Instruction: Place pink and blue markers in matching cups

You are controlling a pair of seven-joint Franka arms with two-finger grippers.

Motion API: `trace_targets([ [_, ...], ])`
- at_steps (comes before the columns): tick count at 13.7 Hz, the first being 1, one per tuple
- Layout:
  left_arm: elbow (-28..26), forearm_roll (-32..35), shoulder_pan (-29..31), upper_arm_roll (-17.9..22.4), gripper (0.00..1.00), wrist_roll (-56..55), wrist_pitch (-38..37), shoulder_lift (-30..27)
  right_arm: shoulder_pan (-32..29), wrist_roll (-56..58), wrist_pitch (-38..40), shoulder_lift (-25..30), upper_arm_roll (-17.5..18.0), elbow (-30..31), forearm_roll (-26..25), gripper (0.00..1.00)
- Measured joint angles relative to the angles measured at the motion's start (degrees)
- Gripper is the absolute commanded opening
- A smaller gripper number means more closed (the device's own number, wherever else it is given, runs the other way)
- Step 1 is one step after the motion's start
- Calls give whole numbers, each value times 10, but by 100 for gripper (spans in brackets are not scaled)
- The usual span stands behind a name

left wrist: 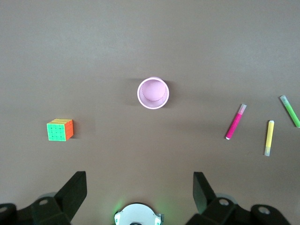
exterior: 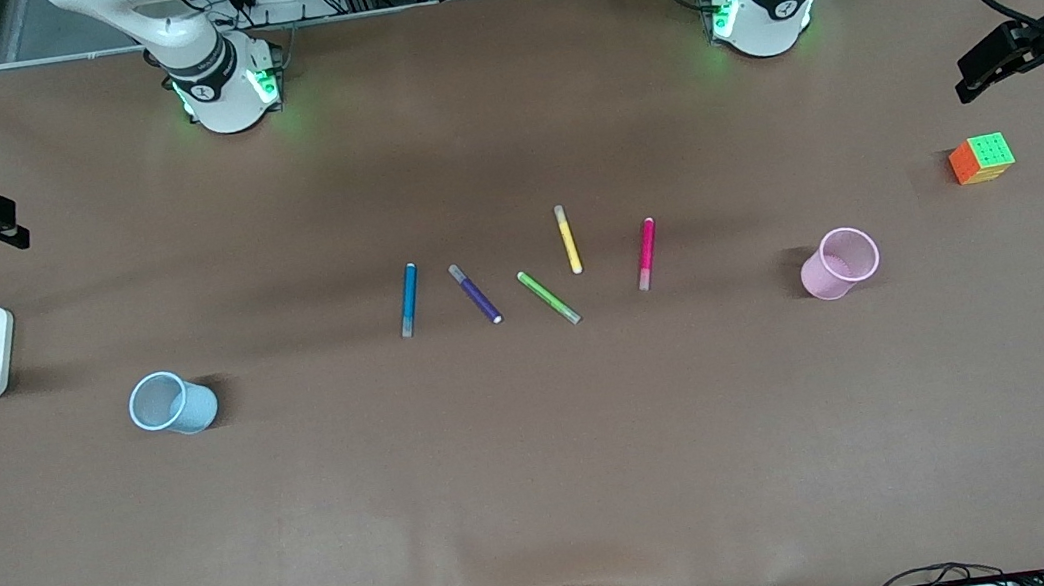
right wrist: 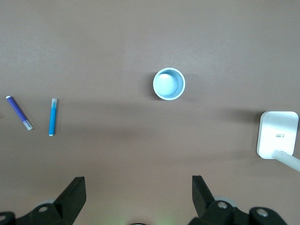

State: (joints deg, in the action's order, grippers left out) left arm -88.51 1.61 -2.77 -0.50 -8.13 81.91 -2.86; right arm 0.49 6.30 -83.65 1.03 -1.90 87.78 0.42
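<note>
Five markers lie fanned mid-bench, with two cups and one cube. The pink marker [exterior: 646,253] and blue marker [exterior: 408,300] both lie flat, long axes running roughly toward the robots, pale ends nearer the front camera. The left pincer [left wrist: 139,187], fingers spread wide, hangs high over the upright pink cup [exterior: 840,263], near the cube [exterior: 981,159]. The right pincer [right wrist: 139,188], equally agape, hangs over the upright blue cup [exterior: 170,403].

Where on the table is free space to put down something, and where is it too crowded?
Bare table lies nearer the front camera than the markers. More lies between the blue marker and blue cup, and between the pink marker and pink cup. The marker row is crowded.
</note>
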Motion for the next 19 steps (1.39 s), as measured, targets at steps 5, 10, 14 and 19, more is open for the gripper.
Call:
trace_targets([
  [5,0,0,0,0,100,0,0,0,-8,23,-7,-4,-4,2,0,100],
  [10,8,-40,-2,-1,100,0,-29,7,-8,24,-8,-4,-3,2,0,100],
  [14,8,-56,-15,-7,100,0,-32,37,-8,24,-8,-5,-3,3,0,100],
  [19,8,-56,-51,-17,100,-9,-33,88,-8,25,-15,-8,-3,3,0,100],
])
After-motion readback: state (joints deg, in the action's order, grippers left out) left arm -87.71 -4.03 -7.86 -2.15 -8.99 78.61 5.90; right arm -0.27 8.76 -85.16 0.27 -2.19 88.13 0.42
